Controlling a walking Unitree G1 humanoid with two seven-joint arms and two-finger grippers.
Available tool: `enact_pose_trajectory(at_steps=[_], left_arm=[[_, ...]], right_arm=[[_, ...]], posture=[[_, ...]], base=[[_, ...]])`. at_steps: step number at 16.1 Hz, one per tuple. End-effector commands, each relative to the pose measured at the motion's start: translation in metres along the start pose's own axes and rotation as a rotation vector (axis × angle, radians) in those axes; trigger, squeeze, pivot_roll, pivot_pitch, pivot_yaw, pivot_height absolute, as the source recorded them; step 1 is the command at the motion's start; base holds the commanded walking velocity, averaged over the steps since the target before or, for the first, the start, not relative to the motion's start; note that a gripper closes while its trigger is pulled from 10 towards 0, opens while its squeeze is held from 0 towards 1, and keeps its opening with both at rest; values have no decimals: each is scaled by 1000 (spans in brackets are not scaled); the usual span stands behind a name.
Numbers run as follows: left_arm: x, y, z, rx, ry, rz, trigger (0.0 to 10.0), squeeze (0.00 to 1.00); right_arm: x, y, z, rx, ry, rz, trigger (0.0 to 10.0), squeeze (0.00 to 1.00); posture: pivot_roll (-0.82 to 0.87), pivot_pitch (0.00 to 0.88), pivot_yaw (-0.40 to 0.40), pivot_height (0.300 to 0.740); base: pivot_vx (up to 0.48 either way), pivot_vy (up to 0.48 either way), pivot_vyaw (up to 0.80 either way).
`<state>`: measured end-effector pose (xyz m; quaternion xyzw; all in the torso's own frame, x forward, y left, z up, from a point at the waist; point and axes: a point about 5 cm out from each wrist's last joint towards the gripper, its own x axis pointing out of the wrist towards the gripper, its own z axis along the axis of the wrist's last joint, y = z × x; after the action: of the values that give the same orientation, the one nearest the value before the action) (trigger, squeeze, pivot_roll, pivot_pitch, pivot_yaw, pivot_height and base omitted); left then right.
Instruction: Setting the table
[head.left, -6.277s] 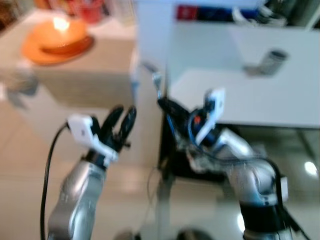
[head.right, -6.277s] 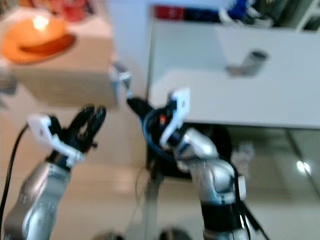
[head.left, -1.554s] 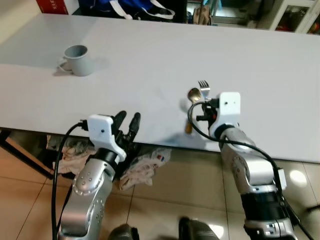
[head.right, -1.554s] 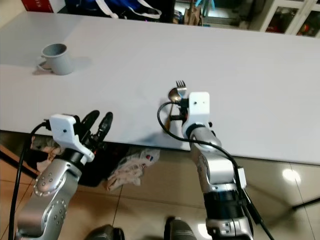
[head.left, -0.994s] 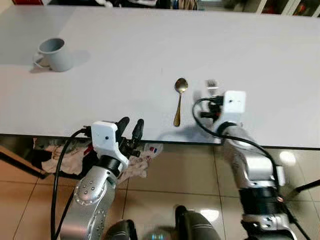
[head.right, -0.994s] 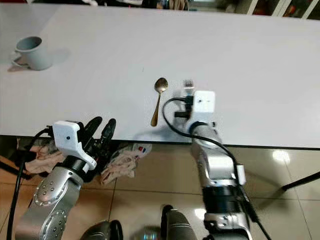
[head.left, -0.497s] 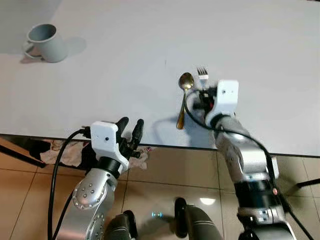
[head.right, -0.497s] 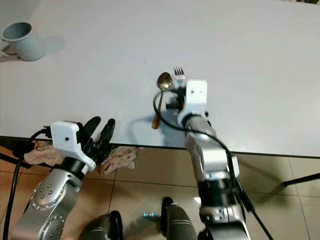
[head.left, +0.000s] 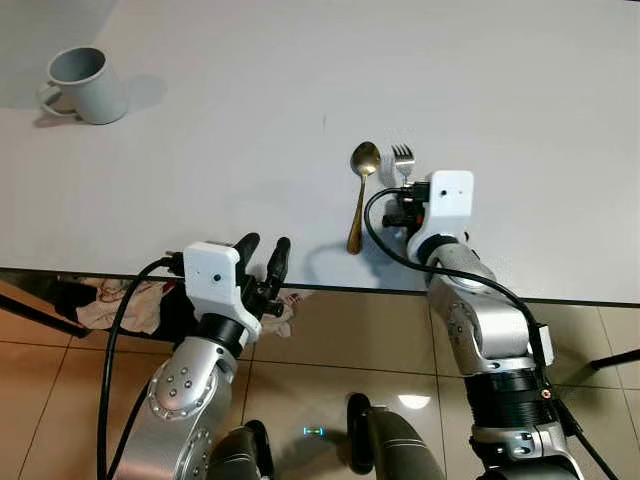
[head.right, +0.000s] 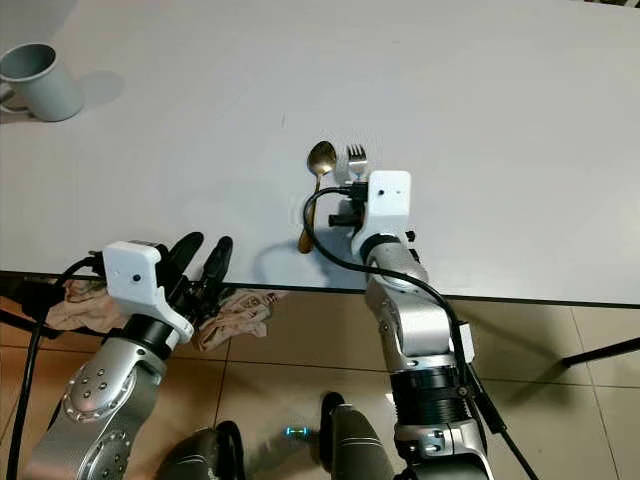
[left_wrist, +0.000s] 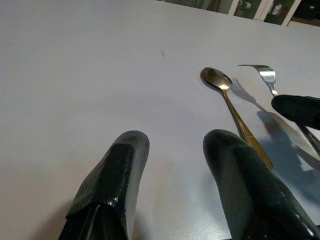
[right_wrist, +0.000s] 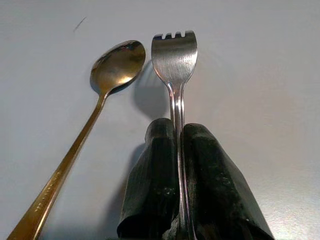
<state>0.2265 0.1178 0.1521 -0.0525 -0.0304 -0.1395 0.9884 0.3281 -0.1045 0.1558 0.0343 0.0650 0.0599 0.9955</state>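
- A tiled floor (head.left: 330, 340) runs across the lower part of the frame: glossy beige-brown tiles with thin dark grout lines.
- A crumpled cloth (head.right: 240, 312), pinkish-beige with white patches, lies on the floor at lower left. More bunched fabric of the same kind sits further left, near the frame's edge.
- A black bar (head.left: 30, 312) slants across the tiles at the far left edge.
- Another thin black bar (head.right: 600, 352) slants in from the right edge, lower right.
- A bright glare spot (head.left: 415, 402) shines on a tile at lower centre.
- A small bluish-green light mark (head.left: 313, 432) shows on the floor near the bottom centre.
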Motion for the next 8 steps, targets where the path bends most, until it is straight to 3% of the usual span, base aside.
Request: enact_pose_trajectory(at_steps=[1, 2, 3, 4, 5, 8], left_arm=[[-3, -3, 2, 4, 0, 5, 10000, 0], [-3, -3, 2, 4, 0, 4, 10000, 0], [-3, -3, 2, 3, -1, 4, 10000, 0], [-2, -3, 2, 2, -1, 4, 10000, 0], [-2, -3, 3, 5, -2, 5, 10000, 0], [-3, -3, 3, 5, -2, 8, 10000, 0]], right_arm=[[2, 4, -7, -17, 43, 2, 10000, 0], [4, 5, -6, -28, 42, -1, 10000, 12], [6, 6, -4, -38, 39, -6, 10000, 580], [6, 6, -4, -38, 38, -8, 10000, 580], [8, 7, -1, -37, 29, -21, 10000, 1000], [9, 12, 0, -30, 26, -9, 10000, 1000]], posture=[[-108, 286, -17, 740], [-107, 285, -17, 740], [-105, 286, -17, 740], [-104, 285, -18, 740], [-101, 285, -19, 740], [-98, 285, -20, 740]], base=[[0, 0, 0], [0, 0, 0], [0, 0, 0], [0, 0, 0], [0, 0, 0], [0, 0, 0]])
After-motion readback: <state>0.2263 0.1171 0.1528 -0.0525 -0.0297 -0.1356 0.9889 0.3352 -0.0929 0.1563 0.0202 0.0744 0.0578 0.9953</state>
